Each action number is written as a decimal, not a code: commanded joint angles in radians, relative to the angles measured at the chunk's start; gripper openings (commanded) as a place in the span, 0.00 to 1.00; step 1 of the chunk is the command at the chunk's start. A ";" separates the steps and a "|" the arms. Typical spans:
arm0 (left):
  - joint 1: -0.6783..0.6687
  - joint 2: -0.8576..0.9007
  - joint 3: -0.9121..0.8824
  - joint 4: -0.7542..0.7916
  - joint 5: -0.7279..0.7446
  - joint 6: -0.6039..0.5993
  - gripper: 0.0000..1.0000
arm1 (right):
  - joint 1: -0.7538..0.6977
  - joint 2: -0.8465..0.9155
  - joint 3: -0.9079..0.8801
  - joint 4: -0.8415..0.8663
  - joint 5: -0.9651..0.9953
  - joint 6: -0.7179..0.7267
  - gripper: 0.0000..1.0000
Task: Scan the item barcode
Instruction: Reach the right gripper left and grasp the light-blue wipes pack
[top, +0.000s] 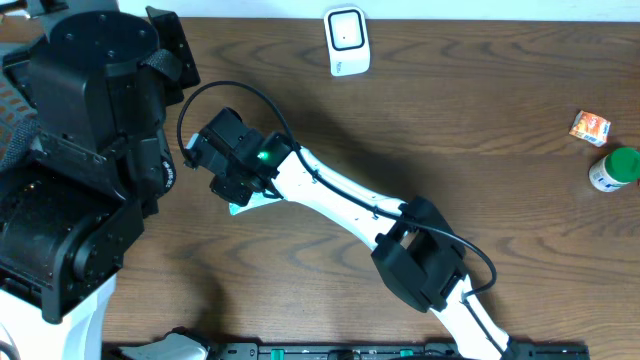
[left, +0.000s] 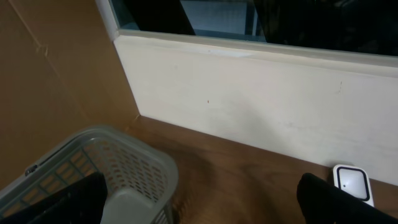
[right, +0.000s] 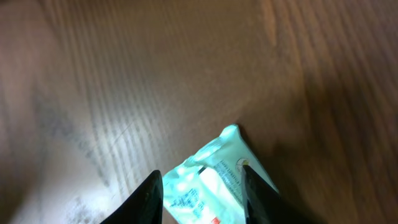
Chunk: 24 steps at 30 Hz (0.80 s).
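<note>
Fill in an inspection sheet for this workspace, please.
Surface: wooden table, no spills seen.
Job's things: scanner at the far edge; packet flat on the table.
Clutter: orange box and green-capped bottle at the right edge; basket on the left.
Grippers: left gripper open and empty; right gripper straddles the packet, grip unclear.
Cables: black cable loops by the right wrist.
Surroundings: white wall, cardboard.
</note>
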 joint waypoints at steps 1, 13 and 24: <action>0.006 -0.009 0.005 -0.003 -0.005 -0.013 0.98 | -0.021 0.059 -0.005 0.025 0.024 0.008 0.35; 0.006 -0.009 0.005 -0.003 -0.006 -0.013 0.98 | -0.028 0.119 -0.005 0.074 0.049 0.005 0.32; 0.006 -0.009 0.005 -0.003 -0.005 -0.013 0.98 | -0.089 0.119 -0.005 -0.106 0.284 0.041 0.11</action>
